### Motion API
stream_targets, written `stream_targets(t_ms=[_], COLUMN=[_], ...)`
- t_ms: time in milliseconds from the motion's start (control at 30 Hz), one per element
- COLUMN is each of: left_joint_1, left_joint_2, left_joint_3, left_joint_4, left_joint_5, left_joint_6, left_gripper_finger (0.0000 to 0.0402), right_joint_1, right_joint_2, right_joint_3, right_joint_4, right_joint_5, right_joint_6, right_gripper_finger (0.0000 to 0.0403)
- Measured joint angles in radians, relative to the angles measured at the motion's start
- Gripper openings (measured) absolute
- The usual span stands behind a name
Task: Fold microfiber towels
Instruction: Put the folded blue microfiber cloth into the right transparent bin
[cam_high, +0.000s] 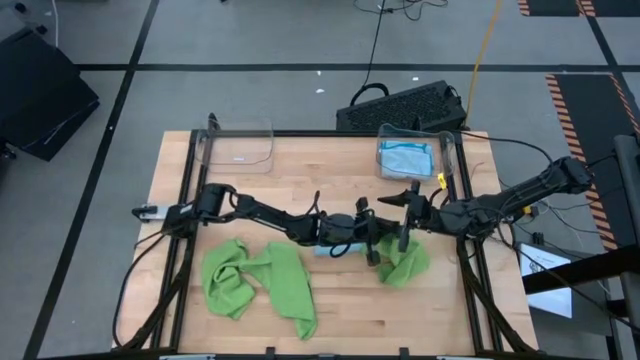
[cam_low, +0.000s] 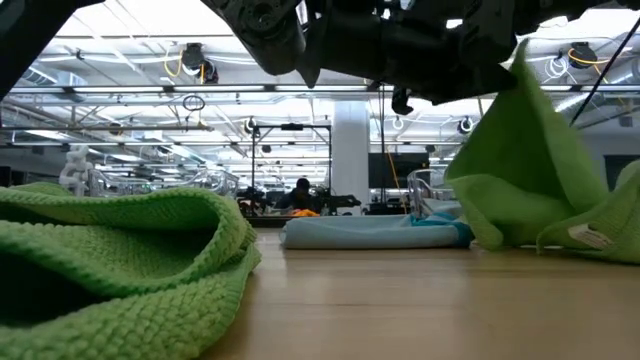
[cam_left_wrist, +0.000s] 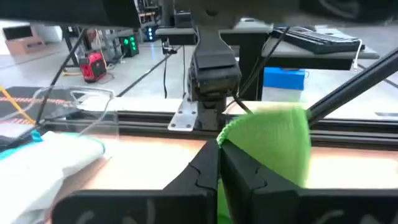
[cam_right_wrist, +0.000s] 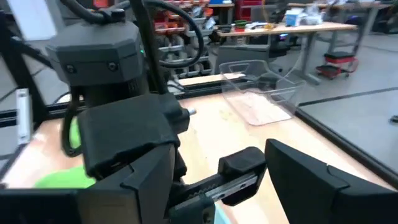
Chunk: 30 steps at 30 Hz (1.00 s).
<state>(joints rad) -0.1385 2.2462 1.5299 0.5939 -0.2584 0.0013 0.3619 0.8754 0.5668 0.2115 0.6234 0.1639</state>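
A large crumpled lime-green microfiber towel (cam_high: 258, 282) lay untouched on the table's left. The smaller green towel (cam_high: 408, 262) hung pinched in the closed left gripper (cam_high: 373, 252); the right gripper (cam_high: 410, 198) gaped empty alongside. Folding was starting; next, its free corner probably needed catching.

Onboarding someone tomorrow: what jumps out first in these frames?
Both dark arms meet mid-table, where the left gripper is shut on a bright lime green microfiber towel, pulling it up into a peak; the right gripper is open beside it. A larger crumpled lime green towel sprawls front-left.
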Motion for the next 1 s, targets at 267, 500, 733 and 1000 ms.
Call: stream_targets(t_ms=[267,500,733,1000], left_joint_1=[-0.025,-0.084,-0.143,-0.154], left_joint_2=[0.029,0.044,0.041,0.032], left_joint_3=[-0.006,0.03,0.161,0.183], left_joint_4=[-0.005,0.16,0.039,-0.15], left_joint_5=[0.045,0.126,0.188,0.186], left_joint_6=[-0.034,-0.059,0.023,0.012], left_gripper_finger=[0.0004,0.0005,0.0026,0.0117], right_joint_1=[0.0,0.0,-0.003,0.004], right_joint_2=[-0.086,-0.148,-0.176,-0.111], right_joint_3=[0.005,0.006,0.004,0.004], right_joint_4=[-0.069,-0.099,-0.25,-0.386], right_joint_5=[-0.079,-0.079,-0.043,-0.166], right_joint_6=[0.06,0.05,0.11,0.336], right_gripper_finger=[0.0242,0.0242,0.0242,0.0242])
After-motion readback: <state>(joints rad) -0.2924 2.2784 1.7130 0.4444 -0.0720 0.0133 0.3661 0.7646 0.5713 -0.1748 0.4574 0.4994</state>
